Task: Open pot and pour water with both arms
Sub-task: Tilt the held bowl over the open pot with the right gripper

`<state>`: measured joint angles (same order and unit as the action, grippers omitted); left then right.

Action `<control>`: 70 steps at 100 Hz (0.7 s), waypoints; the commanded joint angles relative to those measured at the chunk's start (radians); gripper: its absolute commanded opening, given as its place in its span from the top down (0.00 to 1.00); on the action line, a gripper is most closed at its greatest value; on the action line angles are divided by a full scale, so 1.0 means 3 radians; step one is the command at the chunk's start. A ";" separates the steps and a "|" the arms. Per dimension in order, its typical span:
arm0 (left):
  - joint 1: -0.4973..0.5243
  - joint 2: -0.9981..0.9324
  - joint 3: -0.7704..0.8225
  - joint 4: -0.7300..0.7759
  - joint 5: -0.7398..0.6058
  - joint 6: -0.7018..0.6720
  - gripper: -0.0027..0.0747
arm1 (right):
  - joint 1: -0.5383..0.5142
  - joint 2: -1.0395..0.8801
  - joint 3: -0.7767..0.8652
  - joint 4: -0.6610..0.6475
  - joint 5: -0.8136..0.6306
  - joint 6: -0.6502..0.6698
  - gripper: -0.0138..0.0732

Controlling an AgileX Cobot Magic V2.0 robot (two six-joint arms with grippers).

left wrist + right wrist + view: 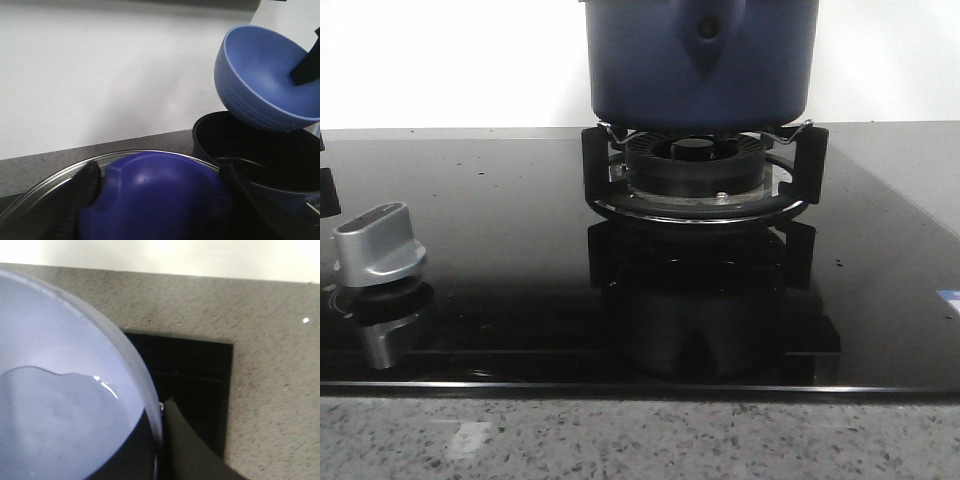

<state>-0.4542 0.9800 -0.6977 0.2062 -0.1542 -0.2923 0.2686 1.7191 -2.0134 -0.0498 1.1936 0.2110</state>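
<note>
Your pot (700,65) sits on the black burner grate (705,175) at the back of the glossy black cooktop (520,270), its shield-shaped handle mount facing the front camera. In the left wrist view the pot (260,165) is open, its dark inside showing.

Over that open mouth hangs a blue bowl (267,80), tipped steeply toward the pot, with the rim's low edge just above the pot's. One dark finger of your right gripper (306,62) reaches into the bowl from the far side, so the right claw is clamped on the bowl's rim. From the right wrist camera you see the bowl (65,390) filling the view, water (55,425) pooled in it, and a dark finger (195,450) just beside its edge, with speckled grey counter (270,365) below.

Your left gripper (155,195) is held beside the pot, its two black fingers (82,195) closed on the blue knob (155,197) of the lid (50,185), whose metal rim shows around the knob.

A silver control knob (378,245) stands at the cooktop's left.
</note>
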 commanded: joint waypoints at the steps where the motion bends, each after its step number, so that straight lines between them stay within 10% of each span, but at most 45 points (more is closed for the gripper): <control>1: 0.0006 -0.0071 -0.0119 -0.0039 -0.0407 0.0002 0.55 | 0.0019 -0.0159 -0.0121 -0.0152 -0.0296 0.0003 0.91; 70: 0.0006 -0.0071 -0.0119 -0.0039 -0.0407 0.0002 0.55 | 0.0377 -0.0159 -0.0092 -0.1290 -0.0530 0.0076 0.91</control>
<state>-0.4542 0.9800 -0.6977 0.2062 -0.1542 -0.2923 0.3812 1.7191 -2.0134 -0.3747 1.1132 0.2196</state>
